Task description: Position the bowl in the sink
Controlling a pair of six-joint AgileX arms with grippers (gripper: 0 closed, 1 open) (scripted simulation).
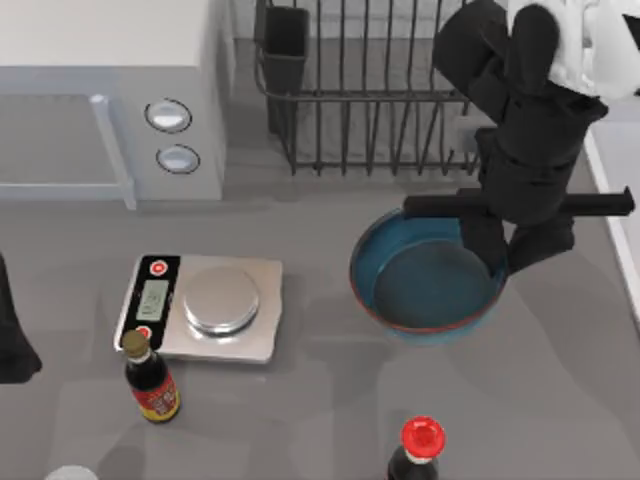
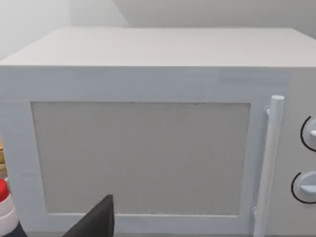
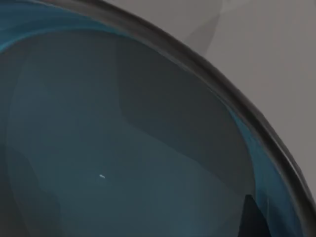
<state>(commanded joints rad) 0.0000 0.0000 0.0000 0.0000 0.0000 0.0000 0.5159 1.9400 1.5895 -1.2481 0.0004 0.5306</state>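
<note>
The blue bowl (image 1: 425, 280) with its reddish-brown rim sits right of the table's centre, and its dark blue inside (image 3: 113, 148) is close up in the right wrist view. My right gripper (image 1: 508, 250) hangs over the bowl's right rim. One finger is inside the bowl and one outside, closed on the wall. A pale strip of the sink (image 1: 620, 200) runs along the table's right edge, just right of that arm. My left gripper (image 1: 12, 345) is parked at the far left edge.
A black wire dish rack (image 1: 360, 90) stands behind the bowl. A white microwave (image 1: 100, 100) fills the back left. A kitchen scale (image 1: 205, 305) and a soy sauce bottle (image 1: 150, 380) are at the front left. A red-capped bottle (image 1: 420, 445) stands at the front edge.
</note>
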